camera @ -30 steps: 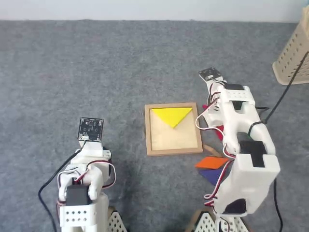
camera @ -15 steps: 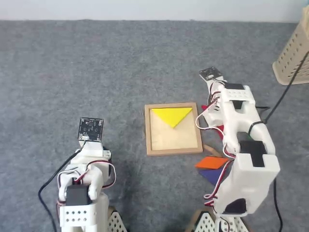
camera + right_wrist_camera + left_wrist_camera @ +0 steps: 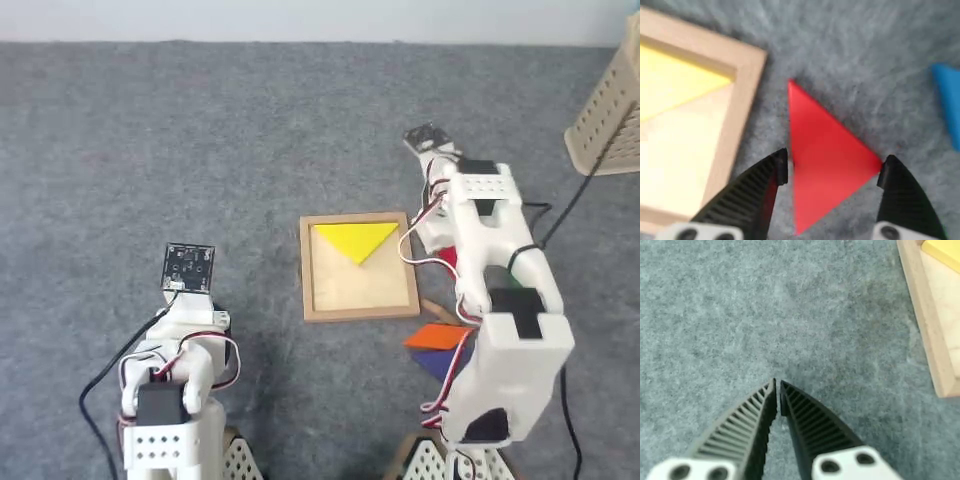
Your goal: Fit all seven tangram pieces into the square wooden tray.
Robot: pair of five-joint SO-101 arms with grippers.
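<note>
The square wooden tray (image 3: 309, 268) lies mid-table with a yellow triangle (image 3: 355, 240) in its far part. In the right wrist view my right gripper (image 3: 835, 170) is open, its fingers straddling a red triangle (image 3: 825, 155) that lies on the carpet just beside the tray's edge (image 3: 742, 100). A blue piece (image 3: 947, 95) pokes in at that view's side. Orange (image 3: 438, 336) and purple (image 3: 438, 360) pieces lie near the right arm's base. My left gripper (image 3: 777, 390) is shut over bare carpet, well short of the tray's corner (image 3: 930, 355).
A beige perforated basket (image 3: 610, 110) stands at the far right edge of the table. Grey carpet covers the table. A thin wooden stick (image 3: 438, 310) lies just right of the tray's near corner.
The right arm has shifted slightly farther from its base and leftward; its wrist camera now sits higher in the high view. The left arm has stayed still.
</note>
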